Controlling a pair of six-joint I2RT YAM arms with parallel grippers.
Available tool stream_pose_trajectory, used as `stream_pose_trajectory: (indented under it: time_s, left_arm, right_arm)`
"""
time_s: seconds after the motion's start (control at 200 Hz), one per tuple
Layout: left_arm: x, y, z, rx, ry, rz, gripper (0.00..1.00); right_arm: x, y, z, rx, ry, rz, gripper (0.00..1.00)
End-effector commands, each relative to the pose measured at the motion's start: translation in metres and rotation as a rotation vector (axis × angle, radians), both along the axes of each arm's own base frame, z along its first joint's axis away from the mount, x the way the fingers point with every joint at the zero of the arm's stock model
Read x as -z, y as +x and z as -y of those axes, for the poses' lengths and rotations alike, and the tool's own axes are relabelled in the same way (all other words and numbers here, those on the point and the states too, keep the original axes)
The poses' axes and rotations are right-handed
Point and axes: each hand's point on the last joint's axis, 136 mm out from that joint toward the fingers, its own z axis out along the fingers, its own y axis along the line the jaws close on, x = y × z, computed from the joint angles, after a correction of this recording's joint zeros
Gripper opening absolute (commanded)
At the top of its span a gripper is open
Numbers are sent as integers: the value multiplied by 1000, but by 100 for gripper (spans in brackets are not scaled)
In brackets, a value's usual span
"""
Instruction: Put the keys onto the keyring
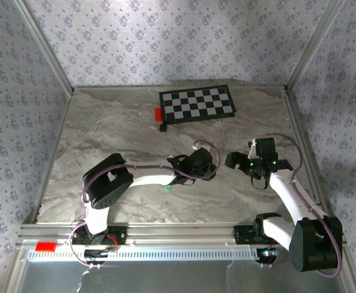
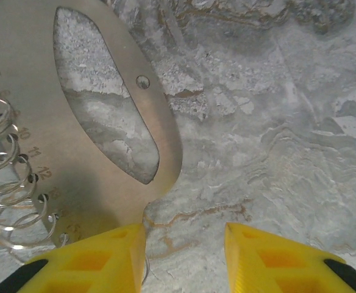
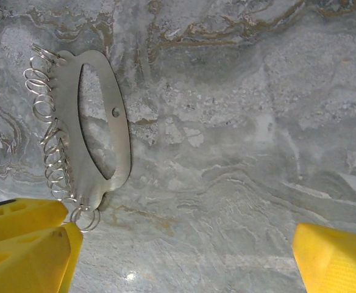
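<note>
Nearest the arm bases, a small green light shows on the left arm. A little farther out, the two grippers face each other at mid-table. The left gripper (image 2: 187, 235) has its yellow pads apart over bare marble, gripping nothing. The keyring (image 2: 86, 195), which looks like a flat silvery plate with an oval cut-out and small wire loops along one edge, lies with its narrow end right at the tip of one pad, not between the two. The right gripper (image 3: 187, 235) is spread wide, with the keyring ahead of it and toward one side, not between its pads. I judge this to be the pick-up of the keyring, not yet made. The next move calls for shifting the left gripper sideways so the thin plate's end sits squarely between the pads before they close. Farthest back lie the checkerboard (image 1: 197, 104) and a small red block (image 1: 158, 113).
</note>
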Motion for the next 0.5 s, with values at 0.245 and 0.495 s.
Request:
stream_pose_trajectory:
  time_s: [0.245,0.495]
  left_arm:
    - [13,3,-6,-68,14,-12,37]
    - [15,1,-22,-88,32,7,36]
  right_arm:
    - [-6,-3,4,-8,1,24,95]
    - [-13,-1,5,2,1,41,95]
